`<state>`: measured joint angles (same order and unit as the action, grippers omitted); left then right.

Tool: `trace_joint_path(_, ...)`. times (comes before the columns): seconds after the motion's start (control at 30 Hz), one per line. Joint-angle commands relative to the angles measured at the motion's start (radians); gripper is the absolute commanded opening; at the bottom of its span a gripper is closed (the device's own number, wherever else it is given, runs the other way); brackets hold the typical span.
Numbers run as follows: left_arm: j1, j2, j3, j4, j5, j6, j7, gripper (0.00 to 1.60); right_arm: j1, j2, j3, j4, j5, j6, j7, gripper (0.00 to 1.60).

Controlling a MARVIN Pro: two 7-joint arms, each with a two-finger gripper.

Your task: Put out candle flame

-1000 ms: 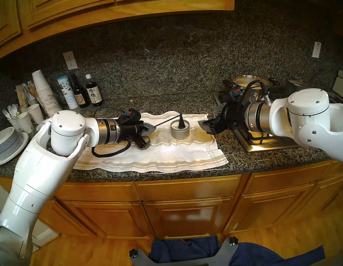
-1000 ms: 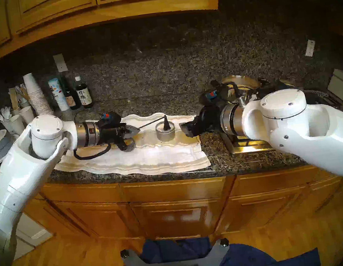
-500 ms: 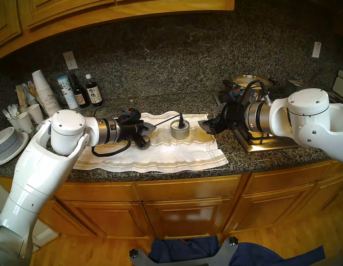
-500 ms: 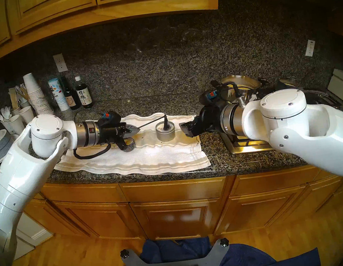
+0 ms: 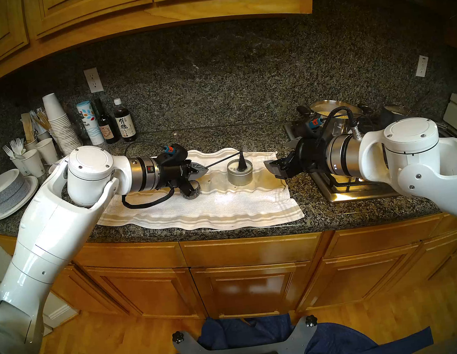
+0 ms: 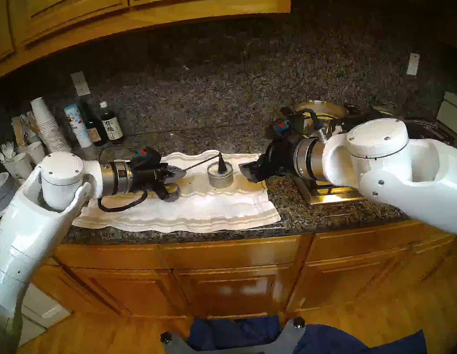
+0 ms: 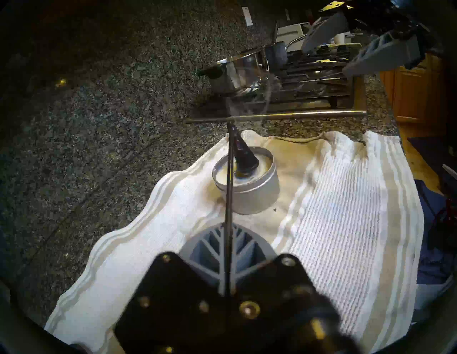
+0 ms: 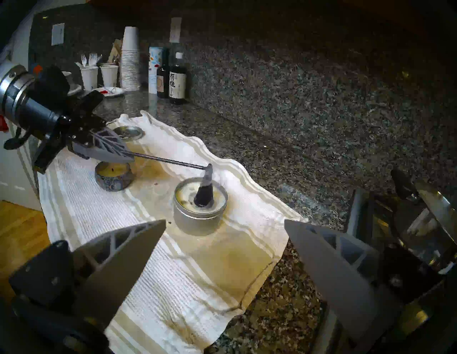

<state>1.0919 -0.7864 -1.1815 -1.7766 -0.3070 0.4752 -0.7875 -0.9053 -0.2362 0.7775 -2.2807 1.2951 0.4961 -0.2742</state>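
Note:
A silver tin candle (image 5: 240, 175) (image 6: 220, 177) stands on a white striped towel (image 5: 225, 204). My left gripper (image 5: 204, 170) (image 7: 228, 228) is shut on the thin rod of a black candle snuffer. The snuffer's cone (image 5: 242, 163) (image 7: 243, 154) (image 8: 204, 190) sits tilted down inside the tin (image 8: 199, 217) over the wick. No flame shows, and faint smoke (image 7: 267, 99) drifts above the tin. My right gripper (image 5: 281, 156) (image 8: 223, 222) is open and empty, just right of the tin. A second small candle (image 8: 113, 176) in a dark holder sits unlit under my left gripper.
A stove (image 5: 353, 187) with a steel pot (image 5: 331, 112) is close behind my right gripper. Bottles (image 5: 124, 122), stacked paper cups (image 5: 60, 128) and plates (image 5: 10, 191) stand at the back left. A tin lid (image 8: 128, 132) lies on the towel's far end.
Faint smoke now shows above the snuffer cone. The cone stays down in the tin, and neither arm has visibly moved.

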Motion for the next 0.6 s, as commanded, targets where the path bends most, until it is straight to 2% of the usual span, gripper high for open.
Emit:
trace_joint_path(0.0, -0.041, 0.004, -0.025, -0.012, -0.003, -0.005, -0.003, 0.0, 0.025, 0.001, 0.025, -0.001, -0.001, -0.008, 0.002, 1.6)
trace_joint_path(0.57, -0.044, 0.005, -0.021, -0.008, 0.0, -0.006, -0.008, 0.0, 0.025, 0.001, 0.025, -0.001, -0.001, -0.008, 0.002, 1.6)
